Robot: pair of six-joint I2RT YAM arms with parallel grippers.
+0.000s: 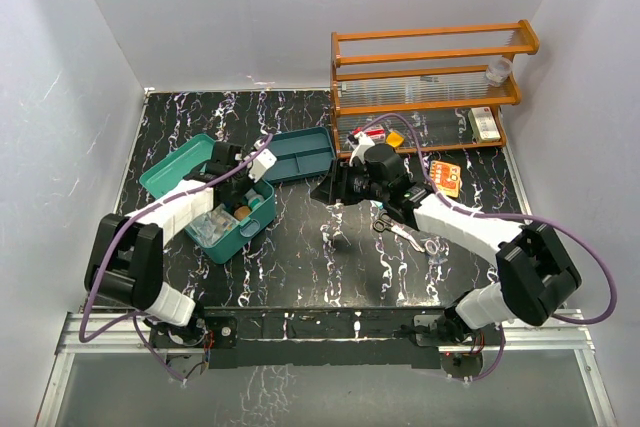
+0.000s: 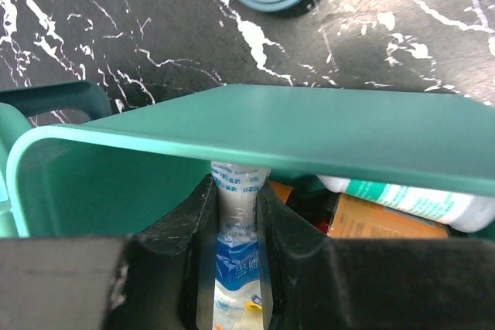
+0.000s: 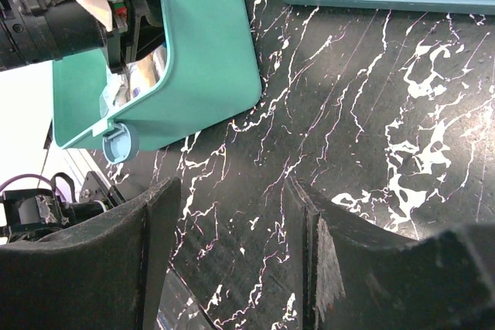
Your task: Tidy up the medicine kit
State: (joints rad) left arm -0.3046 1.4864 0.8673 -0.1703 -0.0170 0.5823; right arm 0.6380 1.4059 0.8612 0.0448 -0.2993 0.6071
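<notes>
The left gripper (image 2: 238, 237) pinched a blue-and-white packet (image 2: 238, 183) inside the medicine kit (image 3: 205, 52). Right of the kit, the right gripper (image 3: 232, 191) hovered, jaws wide apart and empty.

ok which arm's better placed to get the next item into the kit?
Left. The left claw grips a plastic packet right at the wall of the medicine kit; the right claw hangs open and empty over the table.
</notes>
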